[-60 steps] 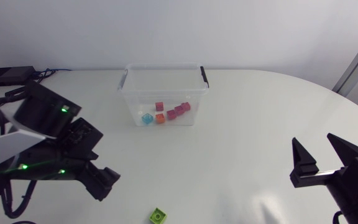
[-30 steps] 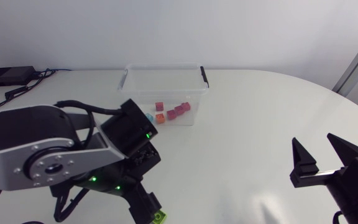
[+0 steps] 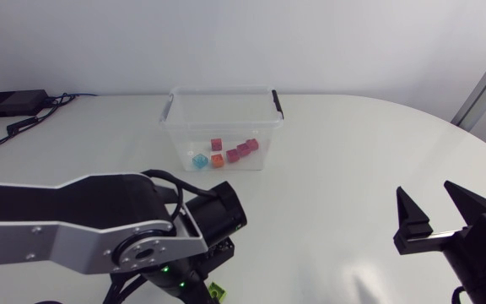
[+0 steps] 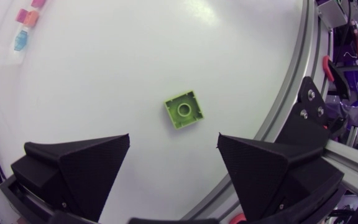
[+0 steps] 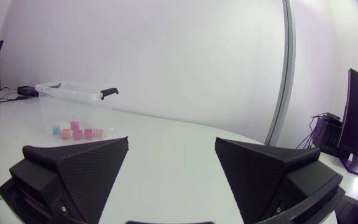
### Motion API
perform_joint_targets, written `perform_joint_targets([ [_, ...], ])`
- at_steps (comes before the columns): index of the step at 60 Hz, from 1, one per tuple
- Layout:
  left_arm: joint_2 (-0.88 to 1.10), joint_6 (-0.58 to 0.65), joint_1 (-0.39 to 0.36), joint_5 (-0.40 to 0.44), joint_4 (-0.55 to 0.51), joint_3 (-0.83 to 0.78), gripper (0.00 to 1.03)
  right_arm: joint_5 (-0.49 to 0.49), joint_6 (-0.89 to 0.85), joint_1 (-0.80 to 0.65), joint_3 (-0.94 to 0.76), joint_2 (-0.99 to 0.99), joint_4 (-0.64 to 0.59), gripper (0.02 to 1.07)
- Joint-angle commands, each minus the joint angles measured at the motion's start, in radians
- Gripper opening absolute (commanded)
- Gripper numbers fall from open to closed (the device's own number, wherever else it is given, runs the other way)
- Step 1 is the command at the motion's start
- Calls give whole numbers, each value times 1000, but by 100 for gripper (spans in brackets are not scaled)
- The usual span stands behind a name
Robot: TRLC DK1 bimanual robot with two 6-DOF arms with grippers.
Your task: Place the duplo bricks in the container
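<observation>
While six small bricks (image 3: pixel 233 155) already sit inside the clear container (image 3: pixel 175 135), one is left out, so by my reckoning the job is nearly done.

Starting on the left: the left arm (image 3: pixel 83 236) comes in low across the near side of the desk (image 3: pixel 336 152), and the left gripper (image 4: pixel 174 137) hangs right above the green brick (image 4: pixel 184 110). The fingers are spread wide with nothing in them. The brick lies upside down, just ahead of the gap between them, close to the desk's near edge. From above, only a sliver of it peeks out under the arm.

On to the middle: the container stands toward the far side, top open, well apart from that last brick. One blue, one orange and four pink lie on its floor.

Over to the right: the right gripper (image 3: pixel 426 190) is parked near the edge, fingers apart and empty, well clear of the action.

Round the scene, a black box (image 3: pixel 11 103) with cables (image 3: pixel 57 100) sits at the far left corner, out of the way. No object lies between brick and container. The wall has to be cleared, and I'd watch that near edge during the grab.
</observation>
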Motion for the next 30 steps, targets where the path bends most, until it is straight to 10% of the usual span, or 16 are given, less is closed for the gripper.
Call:
perform_joint_targets([
  [1, 31, -24, 6, 44, -17, 54, 99, -5, -12, -8, -18, -6, -2, 103],
  [30, 124, -17, 6, 128, 75, 53, 99, -5, -12, -8, -18, -6, -2, 103],
])
